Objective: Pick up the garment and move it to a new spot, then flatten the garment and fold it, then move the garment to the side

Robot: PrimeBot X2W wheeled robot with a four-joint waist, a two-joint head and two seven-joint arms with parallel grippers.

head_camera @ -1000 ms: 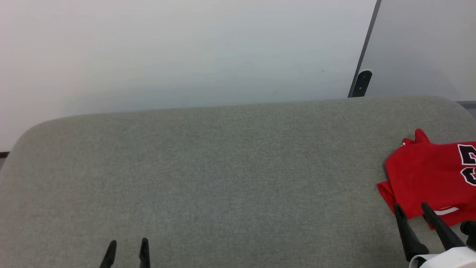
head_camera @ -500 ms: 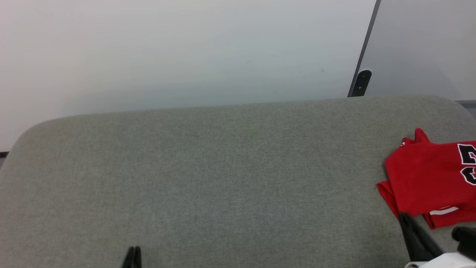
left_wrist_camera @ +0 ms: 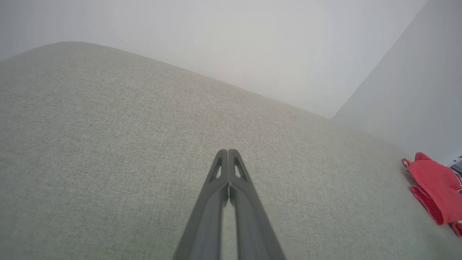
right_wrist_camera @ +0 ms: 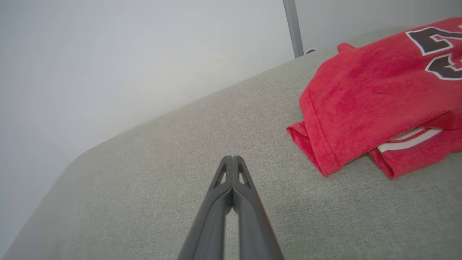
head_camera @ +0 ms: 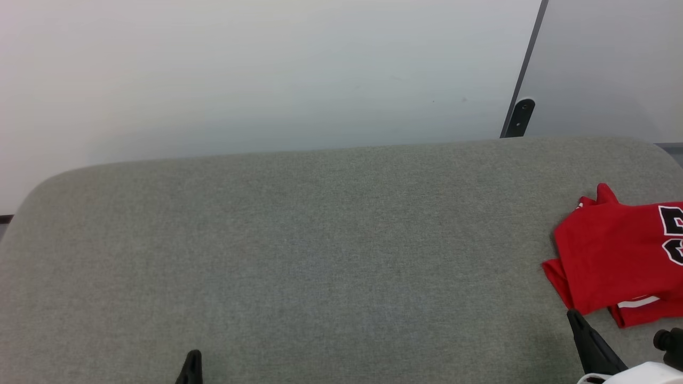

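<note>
**Surroundings.** Grey woven-fabric worktop (head_camera: pixel 320 240) with rounded far corners, spanning the head view from left to right. Behind it is a plain pale wall (head_camera: pixel 267 69). Toward the right a slim dark post (head_camera: pixel 533 48) slants up the wall, with a black bracket (head_camera: pixel 520 118) at its foot. Right of the post is a grey panel (head_camera: pixel 603 64).

**Garment.** Red garment (head_camera: pixel 608 256), folded into a compact stack. It lies at the far right of the worktop and is cut off by the right edge of the head view. One small red tip sticks up at its far left corner. A strip of white trim (head_camera: pixel 635 302) shows between the layers at the near edge.

**Writing.** Black, white-outlined lettering (head_camera: pixel 673 234) on the top layer. It is cropped by the frame edge, so it cannot be read whole.

**Hands.**
- Left hand (head_camera: pixel 195 356): at the lower left, well apart from the garment. Its fingers are pressed together, empty, over bare worktop.
- Right hand (head_camera: pixel 573 316): at the lower right, with its tip just beside the garment's near left corner. Its fingers are likewise closed on nothing. The right wrist view shows a strip of bare worktop between the tip and the cloth.
</note>
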